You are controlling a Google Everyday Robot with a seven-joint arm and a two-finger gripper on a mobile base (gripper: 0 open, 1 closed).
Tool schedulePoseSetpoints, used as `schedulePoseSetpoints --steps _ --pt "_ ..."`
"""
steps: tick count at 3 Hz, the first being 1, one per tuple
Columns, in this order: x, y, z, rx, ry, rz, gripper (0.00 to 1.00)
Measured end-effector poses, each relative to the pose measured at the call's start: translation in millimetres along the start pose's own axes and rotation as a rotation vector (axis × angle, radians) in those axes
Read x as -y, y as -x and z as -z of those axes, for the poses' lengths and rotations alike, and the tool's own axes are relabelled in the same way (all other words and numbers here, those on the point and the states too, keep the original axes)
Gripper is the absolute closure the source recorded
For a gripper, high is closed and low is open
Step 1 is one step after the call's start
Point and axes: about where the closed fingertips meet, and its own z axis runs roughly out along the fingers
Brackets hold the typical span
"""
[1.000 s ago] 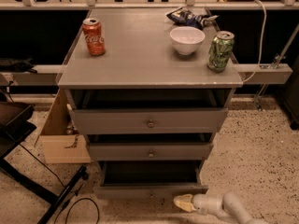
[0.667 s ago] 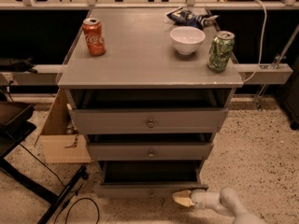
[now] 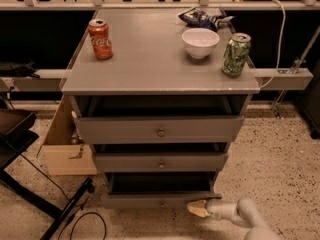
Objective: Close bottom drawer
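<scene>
The bottom drawer (image 3: 150,200) of the grey cabinet (image 3: 160,79) stands pulled out, with its dark inside showing above its grey front and a small knob at its centre. My gripper (image 3: 198,208) is low at the floor, at the right end of that drawer front, with its tan fingertips against or just in front of it. The white arm runs off to the lower right. The middle drawer (image 3: 161,161) and the top drawer (image 3: 160,129) also stand a little way out.
On the cabinet top stand a red cola can (image 3: 100,39), a white bowl (image 3: 200,42), a green can (image 3: 236,54) and a chip bag (image 3: 202,17). A cardboard box (image 3: 62,149) sits at the cabinet's left. A black stand and cable (image 3: 75,204) lie on the speckled floor.
My gripper has moved forward along the floor, closer to the right end of the bottom drawer front. The bottom drawer has gone in a little; the upper drawers look unmoved.
</scene>
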Motion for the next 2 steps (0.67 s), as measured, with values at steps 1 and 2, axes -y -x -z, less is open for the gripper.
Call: schedulePoseSetpoints --steps 1,2 --pt "17.6 11.4 6.2 -0.005 -0.034 0.011 1.0" --pt "27.7 21.6 11.3 -0.003 -0.056 0.025 1.0"
